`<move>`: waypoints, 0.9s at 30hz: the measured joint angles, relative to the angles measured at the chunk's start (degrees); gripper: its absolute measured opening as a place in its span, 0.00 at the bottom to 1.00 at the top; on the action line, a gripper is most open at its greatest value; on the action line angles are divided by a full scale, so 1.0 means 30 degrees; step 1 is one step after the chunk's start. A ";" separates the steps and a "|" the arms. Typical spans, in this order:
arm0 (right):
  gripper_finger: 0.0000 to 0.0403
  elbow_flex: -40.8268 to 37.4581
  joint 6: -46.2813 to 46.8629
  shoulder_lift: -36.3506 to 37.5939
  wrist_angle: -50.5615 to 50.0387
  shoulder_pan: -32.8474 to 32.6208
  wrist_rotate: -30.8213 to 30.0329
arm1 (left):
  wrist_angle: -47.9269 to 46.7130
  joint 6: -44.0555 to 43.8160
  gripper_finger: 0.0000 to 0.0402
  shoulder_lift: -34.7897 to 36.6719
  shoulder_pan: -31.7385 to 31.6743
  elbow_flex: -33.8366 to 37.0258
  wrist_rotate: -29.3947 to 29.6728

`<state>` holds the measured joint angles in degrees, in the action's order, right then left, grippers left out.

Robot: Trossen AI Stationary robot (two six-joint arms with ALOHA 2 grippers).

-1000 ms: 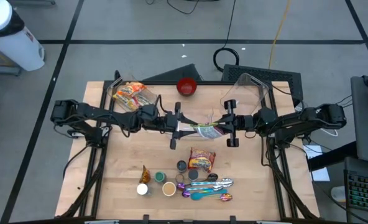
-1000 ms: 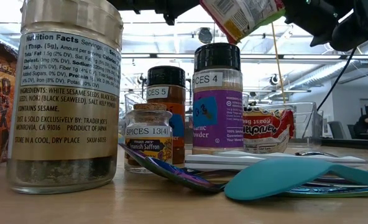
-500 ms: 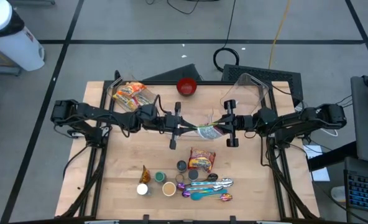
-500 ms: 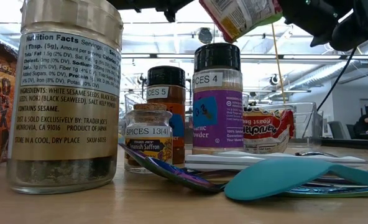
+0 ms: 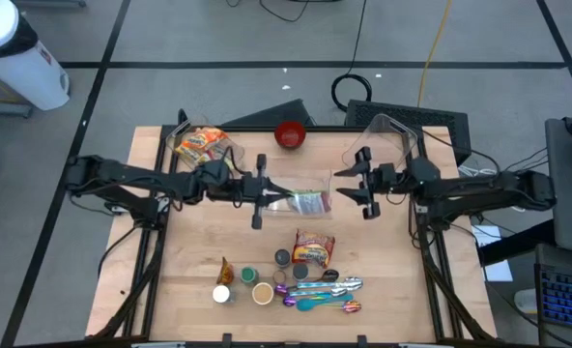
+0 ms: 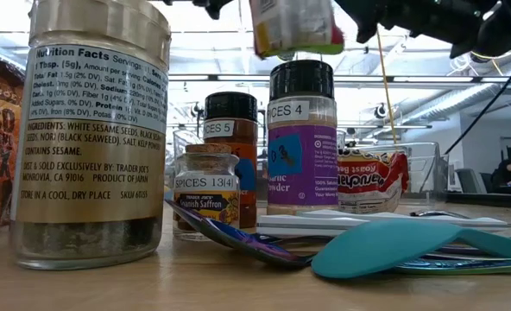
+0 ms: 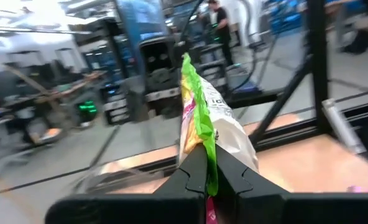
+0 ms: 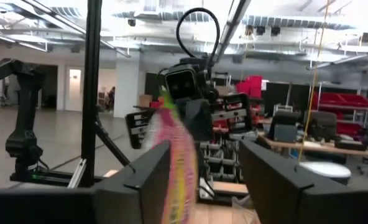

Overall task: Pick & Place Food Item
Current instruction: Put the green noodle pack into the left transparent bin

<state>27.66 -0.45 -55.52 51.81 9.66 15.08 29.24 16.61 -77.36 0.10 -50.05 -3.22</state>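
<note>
The food item is a printed packet with a green edge, held in the air over the middle of the table. My left gripper is shut on its left end. The packet shows at the top of the low view and stands edge-on in the left wrist view. To the right of the packet, my right gripper stands open and apart from it. Its wrist view has the two fingers wide apart, with the packet beyond them. My left gripper pinches the packet's green sealed edge between its two fingers, at the packet's left end. The fingers come level from the table's left. The packet sticks out past them toward the right, lifted clear of the table.
A clear bin with a snack bag stands at the far left, a red bowl at the far middle, and another clear bin at the far right. Near the front lie a snack bag, spice jars and spoons.
My right gripper has opened, let go of the packet and drawn back toward the table's right edge. My left gripper has carried the packet a little toward the left edge. The packet stays clear of the table.
</note>
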 joint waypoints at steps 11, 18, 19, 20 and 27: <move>0.52 0.0000 -0.0617 0.1475 -0.2089 0.0063 -0.0014 | 0.0188 0.1653 0.01 0.4498 -0.0147 0.3831 0.6325; 0.49 0.0000 -0.1224 0.1344 -0.2220 0.0063 -0.0586 | 0.0247 0.3300 0.01 0.8031 -0.0147 0.6840 1.1301; 0.49 0.0000 -0.1224 0.1337 -0.2207 0.0063 -0.0593 | 0.0333 0.3566 0.01 0.8500 -0.0147 0.7292 1.2188; 0.49 0.0000 -0.1224 0.1329 -0.2221 0.0063 -0.0592 | 0.0366 0.3799 0.01 0.8931 -0.0169 0.7691 1.3171; 0.50 0.0000 -0.1231 0.1329 -0.2091 0.0063 -0.0593 | 0.0347 0.5174 0.01 1.0470 -0.1495 1.0241 2.0773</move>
<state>27.66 -4.14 -51.53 45.54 9.85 13.30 30.28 32.13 -45.95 -4.38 -19.33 59.10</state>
